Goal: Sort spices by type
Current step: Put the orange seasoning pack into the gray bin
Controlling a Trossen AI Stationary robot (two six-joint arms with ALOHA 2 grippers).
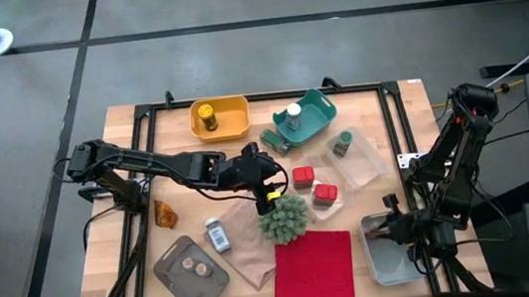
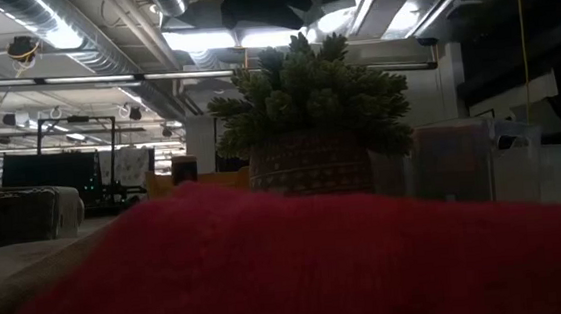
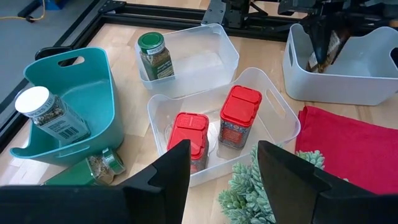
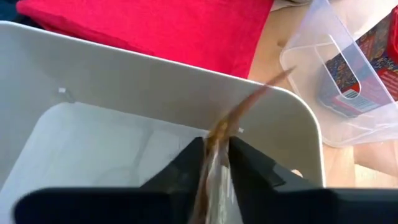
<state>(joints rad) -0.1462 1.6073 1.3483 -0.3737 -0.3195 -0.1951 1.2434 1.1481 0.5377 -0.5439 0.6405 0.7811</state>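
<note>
Right arm holds a foil packet in the grey bin at the bench's near right corner.

The right end effector point(image 4: 214, 155) pinches the thin foil packet point(image 4: 239, 115) edge-on between nearly closed fingers, its long axis pointing out over the grey bin point(image 4: 124, 81), directly beneath. The left end effector point(image 3: 221, 168) hangs part-open and empty over the clear tub holding two red tins point(image 3: 239, 115), with the spiky plant point(image 1: 283, 218) just beside. Another packet point(image 1: 164, 213) lies at bench left, nearer the left arm.
</note>
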